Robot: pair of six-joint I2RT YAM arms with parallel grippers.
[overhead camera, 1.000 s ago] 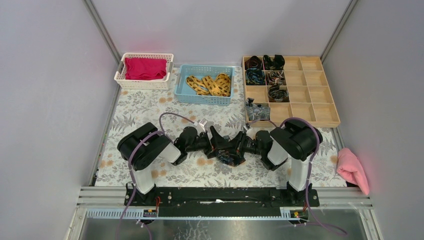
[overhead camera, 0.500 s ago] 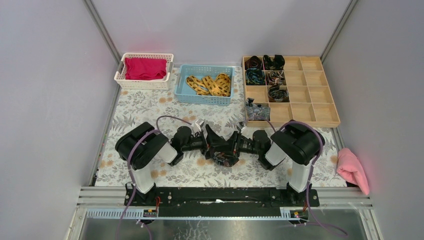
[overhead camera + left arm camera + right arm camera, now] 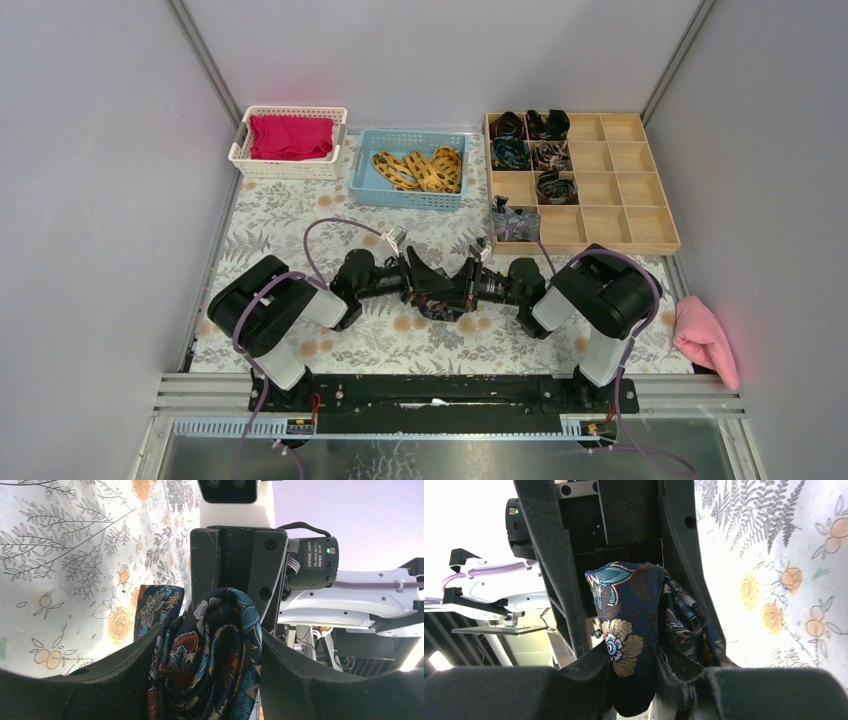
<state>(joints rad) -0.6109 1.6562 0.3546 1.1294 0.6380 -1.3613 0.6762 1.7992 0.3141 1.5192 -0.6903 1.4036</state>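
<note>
A dark blue floral patterned cloth, rolled into a coil [image 3: 207, 665], sits between the two arms at the middle of the flowered mat [image 3: 300, 215]. My left gripper [image 3: 210, 680] is closing on the coil, its black fingers [image 3: 100, 685] at both sides. My right gripper [image 3: 634, 680] faces it and is shut on a flap of the same cloth [image 3: 629, 625] showing a gold flower. From above, the left gripper [image 3: 425, 285] and right gripper [image 3: 465, 287] meet tip to tip over the cloth [image 3: 443, 303], which is mostly hidden.
A white basket [image 3: 245, 150] with red cloth stands at the back left. A blue basket [image 3: 365, 170] holds yellow patterned strips. At the back right a wooden compartment tray [image 3: 610, 185] holds several rolled cloths. A pink rag [image 3: 705, 338] lies off the mat's right edge.
Both grippers, still together at the cloth, have shifted a little left and up. The left arm's elbow swung out to the left.
</note>
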